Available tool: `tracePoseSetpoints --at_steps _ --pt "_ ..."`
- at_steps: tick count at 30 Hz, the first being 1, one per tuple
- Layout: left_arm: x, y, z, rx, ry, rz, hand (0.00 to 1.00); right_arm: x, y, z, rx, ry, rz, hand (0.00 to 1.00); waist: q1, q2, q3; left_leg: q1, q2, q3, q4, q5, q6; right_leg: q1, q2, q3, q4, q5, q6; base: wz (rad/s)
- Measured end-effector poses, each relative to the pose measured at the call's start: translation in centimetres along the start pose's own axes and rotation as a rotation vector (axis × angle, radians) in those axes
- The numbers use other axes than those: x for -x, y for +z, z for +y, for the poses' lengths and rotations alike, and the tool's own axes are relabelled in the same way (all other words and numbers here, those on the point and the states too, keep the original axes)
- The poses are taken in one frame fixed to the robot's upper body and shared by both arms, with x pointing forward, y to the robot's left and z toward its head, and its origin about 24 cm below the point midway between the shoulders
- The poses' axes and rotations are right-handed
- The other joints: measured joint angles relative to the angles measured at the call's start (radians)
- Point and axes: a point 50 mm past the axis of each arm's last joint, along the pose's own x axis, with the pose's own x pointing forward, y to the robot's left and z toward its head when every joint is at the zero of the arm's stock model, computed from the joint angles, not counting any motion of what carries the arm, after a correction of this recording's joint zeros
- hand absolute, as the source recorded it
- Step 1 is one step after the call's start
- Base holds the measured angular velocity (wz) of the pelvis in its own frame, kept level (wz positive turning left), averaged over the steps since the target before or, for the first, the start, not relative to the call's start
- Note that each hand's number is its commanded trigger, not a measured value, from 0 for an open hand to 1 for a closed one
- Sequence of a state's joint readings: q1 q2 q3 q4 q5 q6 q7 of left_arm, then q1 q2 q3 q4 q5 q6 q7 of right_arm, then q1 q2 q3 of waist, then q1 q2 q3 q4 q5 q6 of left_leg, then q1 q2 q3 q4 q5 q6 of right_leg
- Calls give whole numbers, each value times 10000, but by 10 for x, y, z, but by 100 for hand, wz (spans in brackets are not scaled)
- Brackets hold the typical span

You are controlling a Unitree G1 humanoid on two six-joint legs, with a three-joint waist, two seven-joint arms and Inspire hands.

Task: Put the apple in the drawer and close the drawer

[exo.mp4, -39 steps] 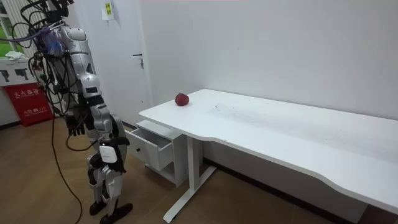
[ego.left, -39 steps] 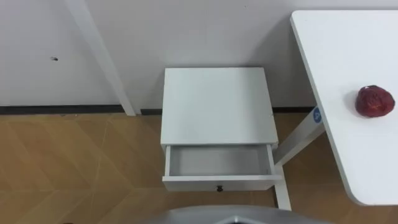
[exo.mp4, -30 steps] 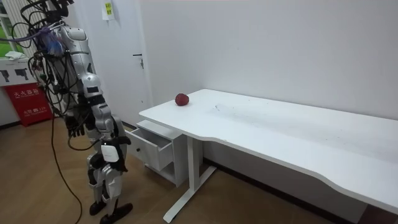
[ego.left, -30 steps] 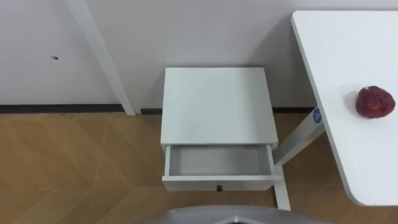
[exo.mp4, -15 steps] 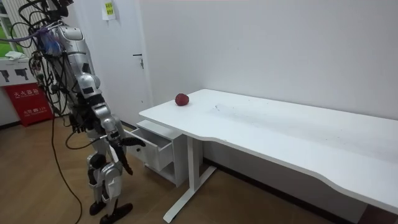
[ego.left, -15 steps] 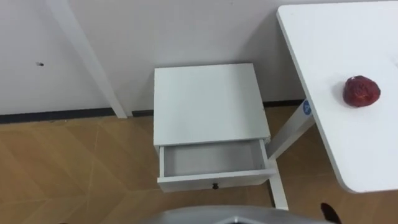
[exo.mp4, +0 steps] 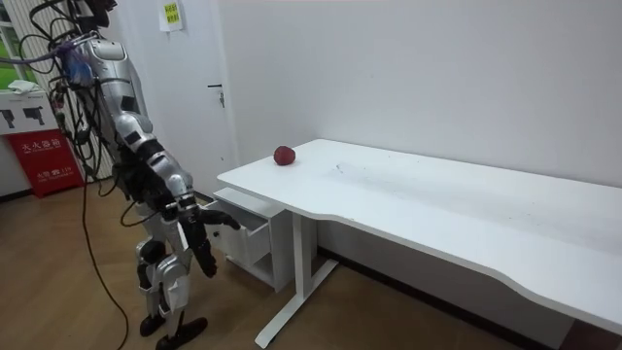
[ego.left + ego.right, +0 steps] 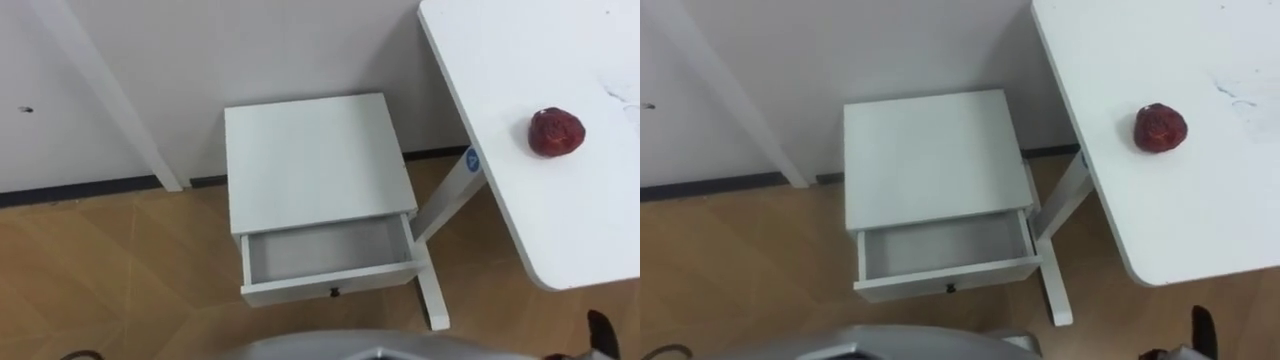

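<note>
Moved: both my arms, which hung by my sides a moment ago, are now lifted forward toward the nightstand (image 8: 315, 160). My head has swung as well, so the furniture's slide across my view is the camera's, not its own.
Right hand: my right hand (image 8: 597, 330) has come up into the lower right corner of my view as a dark tip, below the near end of the table (image 8: 560, 220). I cannot tell how far open it is.
Left hand: my left hand (image 8: 78, 354) is a dark sliver at the bottom left edge, over the wooden floor. I cannot tell its state either.
Apple: the apple (image 8: 556, 131) lies where it lay before, on the white table near the edge facing the nightstand and well apart from both hands.
Drawer: the drawer (image 8: 290, 290) stands pulled out of the nightstand, with its small dark knob (image 8: 334, 292) turned toward me.
Stance: I stand upright before the drawer front, with the table to my right.
</note>
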State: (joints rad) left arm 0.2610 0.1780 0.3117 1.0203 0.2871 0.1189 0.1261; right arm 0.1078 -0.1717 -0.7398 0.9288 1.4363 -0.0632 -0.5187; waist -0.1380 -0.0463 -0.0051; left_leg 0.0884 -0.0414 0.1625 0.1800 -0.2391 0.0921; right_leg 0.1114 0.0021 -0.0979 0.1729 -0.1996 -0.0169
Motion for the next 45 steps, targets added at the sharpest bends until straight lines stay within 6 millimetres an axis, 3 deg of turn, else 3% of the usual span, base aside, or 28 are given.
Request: tracePoseSetpoints --at_steps 7,12,13,15,17,19,26,31,34,40,44,45 --pt "1 4 2 248 60 -435 0 26 23 43 -796 529 -1109 0 14 -117 -15 -104 10 15 -42 16 -6 -138 2 13 11 3 4 -1" --pt "1 3 2 233 62 -496 0 49 34 71 -1519 1405 -1625 0 27 -106 19 -174 13 18 -8 18 -6 -187 11 116 -13 3 4 0" --pt "1 3 1 221 35 -539 0 56 36 77 -1608 1628 -1719 0 40 -116 -8 -248 12 23 -3 18 -6 -270 13 131 -2 3 5 0" --pt "1 4 -1 167 -7 -610 0 67 41 85 -1631 1991 -2073 0 14 -67 20 -318 5 15 2 20 -3 -329 17 142 -14 12 19 0" --pt "2 1 -1 174 -26 -555 0 80 47 93 -1655 2368 -2618 0 -3 35 -31 -423 0 13 4 23 -1 -435 15 135 -6 17 26 0" --pt "2 -2 -1 116 49 -498 0 96 54 103 -1732 2878 -3154 0 -9 102 -28 -447 -4 12 4 37 -1 -454 16 136 -16 18 29 0" --pt "2 2 -3 26 102 -788 0 132 65 117 -871 3924 -5995 0 124 166 -9 -462 -12 -4 19 38 -1 -463 4 71 -13 18 29 0" --pt "3 1 -5 -117 47 -846 0 165 57 125 970 5336 -9159 0 214 135 -11 -435 -5 -8 45 44 -8 -443 -1 103 -12 18 29 -1" --pt "3 5 -12 -542 -157 -989 0 179 45 130 1982 6359 -10131 0 344 133 -14 -420 5 8 62 44 -8 -432 3 139 -5 27 38 0" --pt "4 -2 -18 -986 -434 -751 0 188 19 137 4050 8167 -10619 0 541 136 4 -365 13 22 70 46 -10 -413 -7 158 -19 33 37 0" --pt "4 -3 -21 -1242 -554 -777 0 190 0 139 5179 9340 -10162 0 672 106 43 -342 20 20 71 51 -18 -393 -23 149 -40 33 37 0" --pt "4 -3 -22 -1241 -566 -767 0 190 -5 141 5552 9700 -10014 0 702 64 86 -324 25 19 70 52 -19 -397 -27 143 -49 32 36 0"
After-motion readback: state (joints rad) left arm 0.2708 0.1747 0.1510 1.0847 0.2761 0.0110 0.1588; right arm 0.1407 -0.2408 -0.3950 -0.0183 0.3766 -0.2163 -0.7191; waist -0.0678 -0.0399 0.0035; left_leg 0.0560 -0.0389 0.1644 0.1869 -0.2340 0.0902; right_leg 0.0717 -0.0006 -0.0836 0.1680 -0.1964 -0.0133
